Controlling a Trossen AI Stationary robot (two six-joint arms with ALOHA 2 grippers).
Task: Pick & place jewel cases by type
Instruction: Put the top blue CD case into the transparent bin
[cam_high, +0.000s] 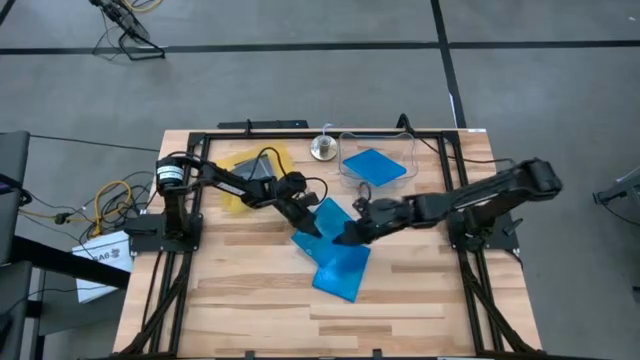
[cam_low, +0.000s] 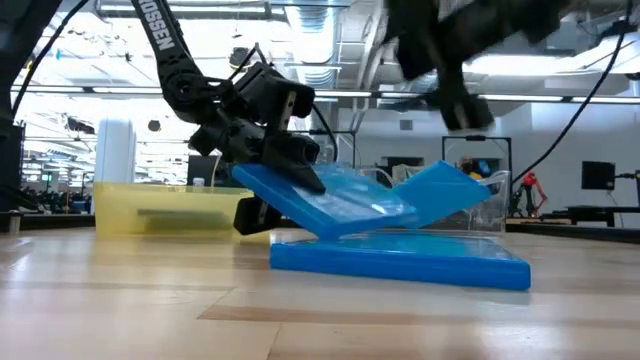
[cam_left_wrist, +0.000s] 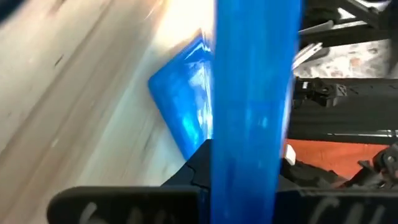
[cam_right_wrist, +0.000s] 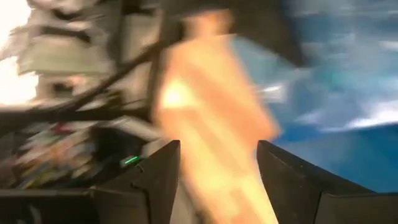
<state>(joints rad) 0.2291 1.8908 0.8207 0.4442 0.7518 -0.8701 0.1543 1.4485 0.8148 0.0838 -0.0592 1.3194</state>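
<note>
My left gripper (cam_high: 303, 224) is shut on a translucent blue jewel case (cam_high: 332, 220) near the table's middle. A second blue jewel case (cam_high: 342, 270) lies flat on the wood just nearer the front edge (cam_low: 400, 260). My right gripper (cam_high: 347, 237) hangs open beside the held case's right side and is raised above the table (cam_low: 450, 85), with nothing between its fingers (cam_right_wrist: 217, 168). A third blue case (cam_high: 375, 165) lies in the clear tub. A dark case (cam_high: 258, 168) sits in the yellow tray. My left gripper pinches the blue case between its two fingers at the case's left end (cam_low: 262, 182); in the left wrist view that edge (cam_left_wrist: 255, 155) runs upright between them. The fingers slant down from the table's left. The case is tilted, with the held end up and the far end (cam_low: 395, 212) low over the flat case.
The yellow tray (cam_high: 232, 192) stands at the back left and the clear tub (cam_high: 400, 150) at the back right, with a small round metal object (cam_high: 322, 148) between them. Bare wood (cam_high: 250, 300) stretches along the front of the table.
</note>
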